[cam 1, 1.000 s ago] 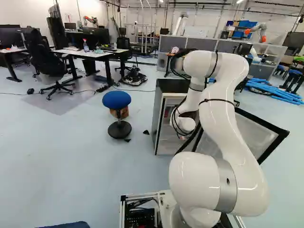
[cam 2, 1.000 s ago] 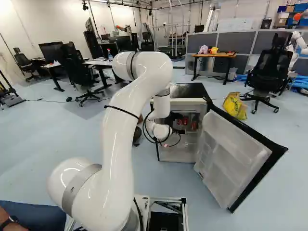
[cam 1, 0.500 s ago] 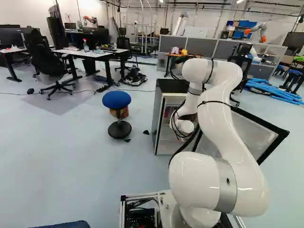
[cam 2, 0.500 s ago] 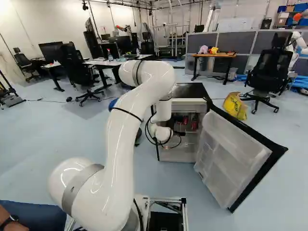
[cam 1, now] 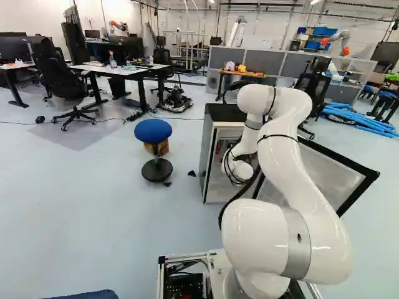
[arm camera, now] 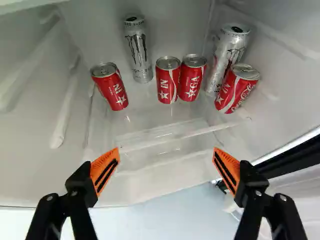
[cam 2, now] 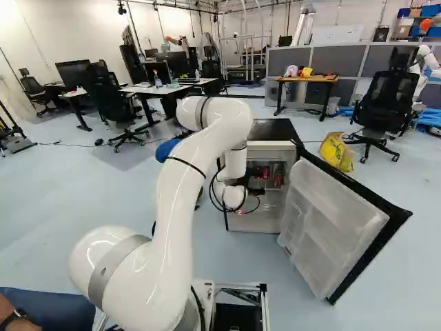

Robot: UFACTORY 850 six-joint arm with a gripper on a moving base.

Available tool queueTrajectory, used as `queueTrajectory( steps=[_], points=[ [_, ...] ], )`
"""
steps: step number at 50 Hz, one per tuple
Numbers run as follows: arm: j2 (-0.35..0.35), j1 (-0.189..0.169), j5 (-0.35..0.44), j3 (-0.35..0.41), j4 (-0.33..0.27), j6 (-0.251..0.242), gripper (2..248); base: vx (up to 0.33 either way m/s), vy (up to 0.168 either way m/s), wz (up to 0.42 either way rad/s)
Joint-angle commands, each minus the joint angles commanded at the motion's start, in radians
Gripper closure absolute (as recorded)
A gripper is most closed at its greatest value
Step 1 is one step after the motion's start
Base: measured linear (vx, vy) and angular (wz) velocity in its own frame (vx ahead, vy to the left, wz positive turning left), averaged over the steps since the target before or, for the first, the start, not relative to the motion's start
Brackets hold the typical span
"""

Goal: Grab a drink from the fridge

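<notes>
Six drink cans on the fridge shelf (arm camera: 150, 116), none grabbed yet. Short red cans (arm camera: 168, 87) (arm camera: 192, 80) paired near the middle, just beside each other. Lone red can (arm camera: 111, 87) off to one side, tall silver can (arm camera: 138, 50) set further back between lone one and pair. Beyond the pair, corner red can (arm camera: 237, 88) right up by corner silver can (arm camera: 230, 49), harder to get around, probably. Silver tops, white lettering on the red sides, tabs apparently unopened, no dents visible.

Gripper (arm camera: 166, 149) short of the cans, roughly at the fridge (cam 2: 274, 128) mouth. Fingers spread wide, nothing between the orange pads (arm camera: 104, 171). Arm (cam 2: 176, 200) reaching out to the opening; fridge door (cam 2: 337, 224) swung wide.

Done: access. Left: line up on one can, go in, close on it, lift, back out. Call it under halfway.
</notes>
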Motion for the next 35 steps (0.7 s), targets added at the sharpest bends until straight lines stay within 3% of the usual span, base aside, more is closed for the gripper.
queueTrajectory(
  steps=[35],
  points=[
    [-0.123, -0.003, 0.199, -0.104, -0.049, 0.000, 3, 0.000, 0.000, 0.000]
  ],
)
